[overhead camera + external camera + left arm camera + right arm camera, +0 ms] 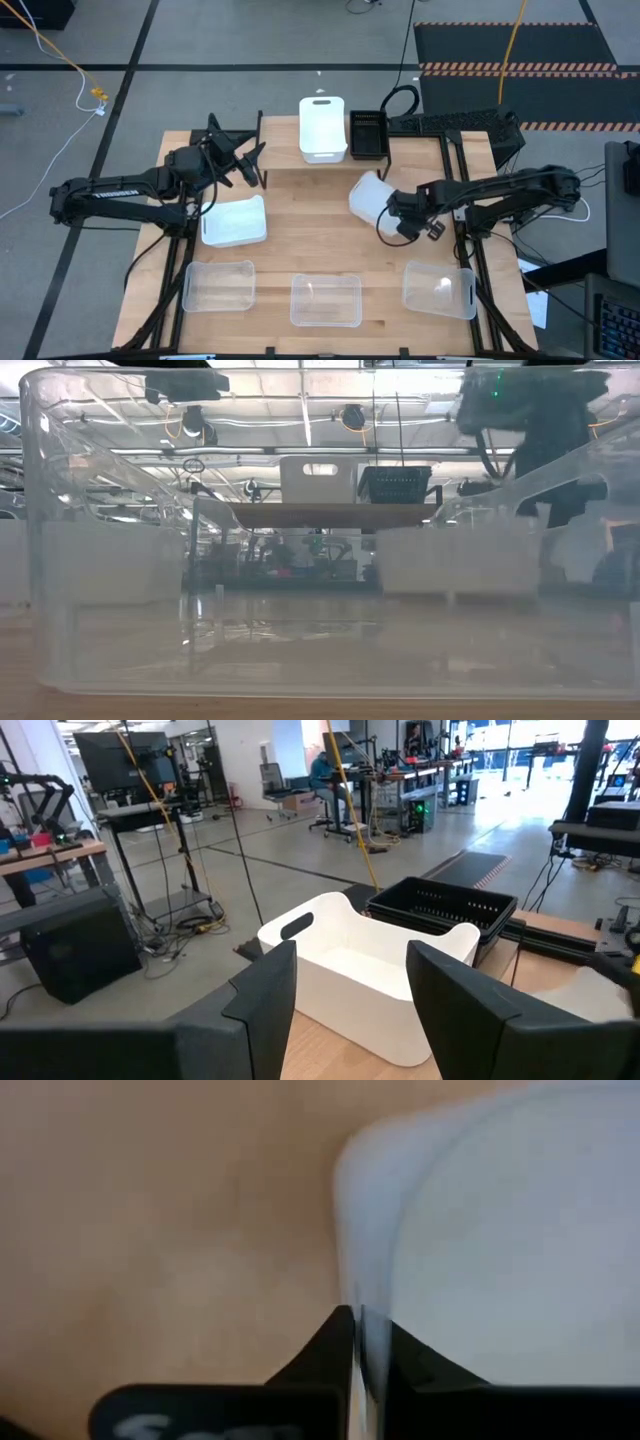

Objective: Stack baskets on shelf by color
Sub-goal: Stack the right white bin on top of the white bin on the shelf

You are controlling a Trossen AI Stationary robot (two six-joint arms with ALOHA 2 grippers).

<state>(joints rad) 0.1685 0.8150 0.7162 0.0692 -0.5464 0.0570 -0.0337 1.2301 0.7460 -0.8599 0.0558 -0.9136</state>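
Wood tabletop (320,235) w/ clear baskets (326,300); right tool (392,222) clamped on white basket (368,196), left tool (250,165) released

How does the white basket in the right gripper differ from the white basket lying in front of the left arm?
The white basket in the right gripper is tilted and pinched by its wall, as the right wrist view shows; the white basket by the left arm rests flat on the tabletop, held by nothing. The first lies just before the shelf; the second sits toward the table's left side, below the open left gripper. Both are opaque white with rounded corners.
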